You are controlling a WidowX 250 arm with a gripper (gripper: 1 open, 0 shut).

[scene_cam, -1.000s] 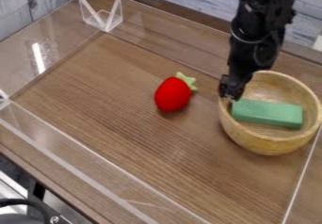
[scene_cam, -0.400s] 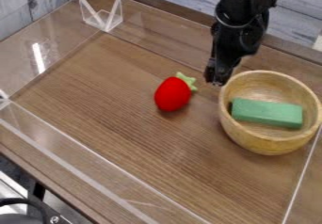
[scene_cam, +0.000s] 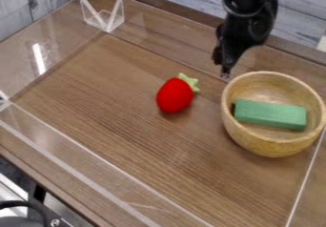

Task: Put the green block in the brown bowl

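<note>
Camera view: tool (scene_cam: 227, 71) clenched, empty, hanging above the brown bowl's (scene_cam: 237, 126) far-left rim. Green block (scene_cam: 270, 114) lay flat inside bowl. Strawberry toy (scene_cam: 176, 93) sat left, apart. Bowl sat near the tabletop (scene_cam: 114, 126) right edge; open room front-left.

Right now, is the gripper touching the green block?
Apart. The camera view shows the gripper empty above the brown bowl's far rim, while the green block lies inside.

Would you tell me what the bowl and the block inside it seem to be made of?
The brown bowl looks like turned wood: pale tan, visible grain, thick rim, satin finish. The green block is matte mint green with no grain showing; painted wood or plastic, which one I cannot tell.
</note>
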